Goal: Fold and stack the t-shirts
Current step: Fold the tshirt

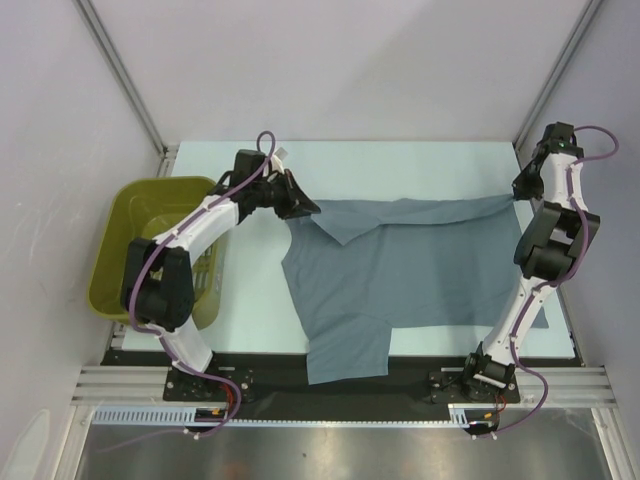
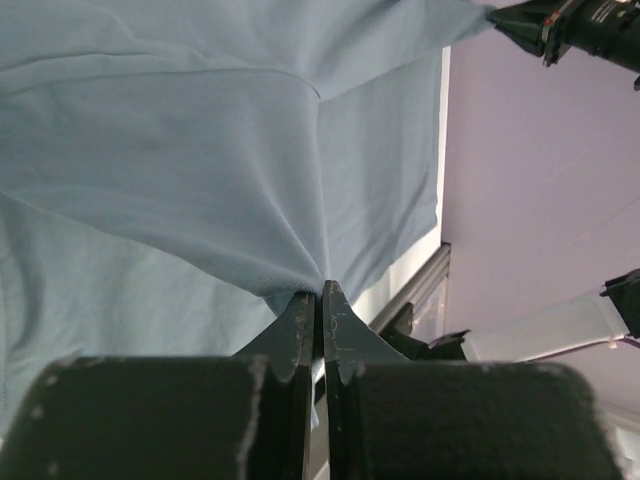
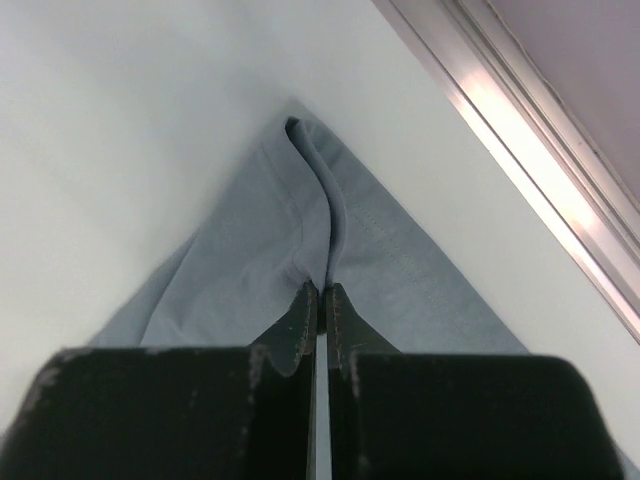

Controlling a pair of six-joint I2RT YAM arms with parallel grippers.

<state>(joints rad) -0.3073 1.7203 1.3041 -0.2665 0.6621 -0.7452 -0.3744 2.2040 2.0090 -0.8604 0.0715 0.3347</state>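
The basket (image 1: 108, 262) stands at the far left of the table (image 1: 430, 165), beside the left arm; its contents cannot be made out.

The left gripper (image 1: 300, 205) is just right of the basket, towards the far side. In the left wrist view its fingers (image 2: 300, 325) are pressed together, clenched on a pinch of the t-shirt (image 2: 200, 150).

The t-shirt (image 1: 400, 270) lies spread over the middle of the table, between the two arms. Its far edge runs in a taut line from one gripper to the other. A small flap is turned over near the left gripper. Its near left part hangs over the near edge of the table.

The right gripper (image 1: 518, 192) is at the far right of the table. In the right wrist view its fingers (image 3: 298, 325) are closed on a raised ridge of the t-shirt (image 3: 390, 270), at a corner of the cloth that rests on the white table (image 3: 120, 150). A metal rail (image 3: 540, 190) runs just beyond that corner.
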